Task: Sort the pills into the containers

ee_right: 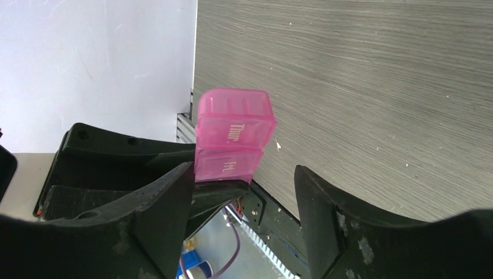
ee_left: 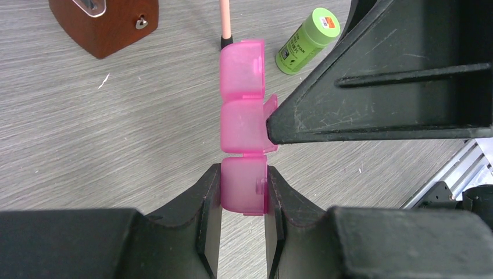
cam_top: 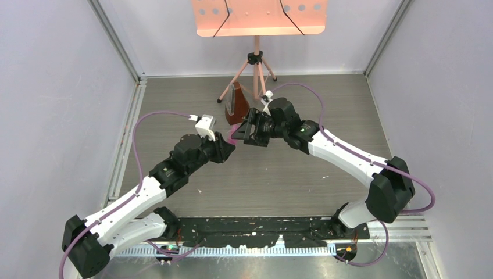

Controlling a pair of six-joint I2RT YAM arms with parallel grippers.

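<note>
The pink pill box [ee_left: 243, 116] is held up above the table, a row of three compartments. My left gripper [ee_left: 244, 186] is shut on its nearest compartment. My right gripper [ee_right: 244, 171] is open. One of its fingers [ee_left: 378, 75] touches the lid edge of the middle compartment, whose lid tab sticks out slightly. In the right wrist view the box [ee_right: 234, 125] shows lids marked "Thur" and "Fri". In the top view both grippers, left [cam_top: 228, 143] and right [cam_top: 247, 132], meet at the box [cam_top: 234, 135] at the table's middle. No pills are in view.
A green cylindrical bottle [ee_left: 307, 39] lies on the table beyond the box. A brown wooden metronome [cam_top: 235, 104] stands by the legs of a pink music stand [cam_top: 258, 17] at the back. Grey walls enclose the table.
</note>
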